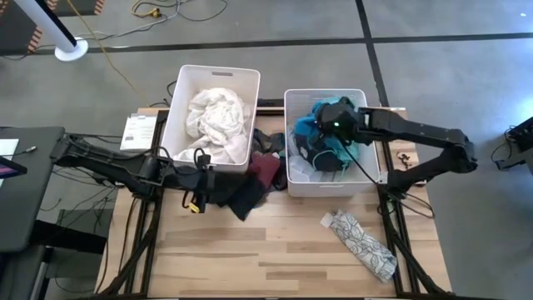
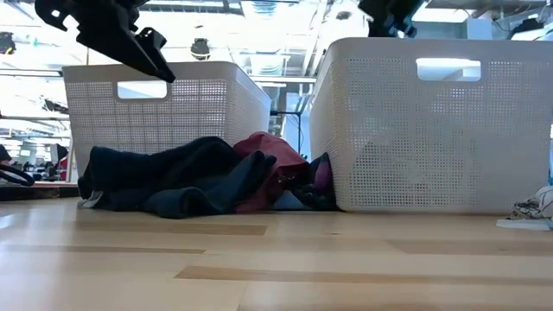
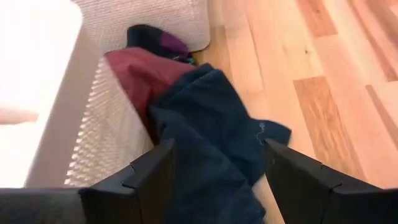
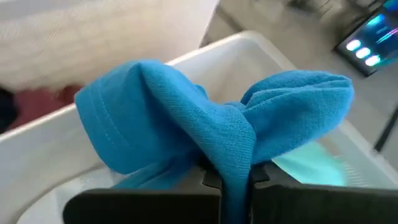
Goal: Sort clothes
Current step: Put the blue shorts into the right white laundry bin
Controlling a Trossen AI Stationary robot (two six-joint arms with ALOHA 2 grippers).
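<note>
Two white perforated plastic bins are set side by side on a wooden tabletop (image 1: 275, 250). The left bin (image 1: 176, 104) is filled with white and cream garments (image 1: 218, 117); the right bin (image 1: 293, 179) is seen to contain teal and dark garments.

The right end effector (image 1: 331, 127) is positioned over the right bin, its fingers pinched tightly on a teal garment (image 4: 211, 134), which is bunched into two lobes above the fingers in the right wrist view, with the bin's white wall behind it.

The left end effector (image 3: 217, 174) is held above the dark pile lying on the tabletop in front of the left bin and in the gap between the two bins. Its fingers are spread wide, with nothing gripped between them; a navy garment (image 3: 211, 130) is seen directly below and between them. A maroon garment (image 3: 140, 71) is found beside the navy one, against the left bin's wall, and a small purple and black piece (image 3: 158, 40) lies beyond it, near the corner of the right bin. In the low view, the navy and maroon pile (image 2: 199, 177) is shown resting on the tabletop between the bins.

A white patterned garment (image 1: 360, 243) is laid apart on the tabletop, in front of the right bin.
</note>
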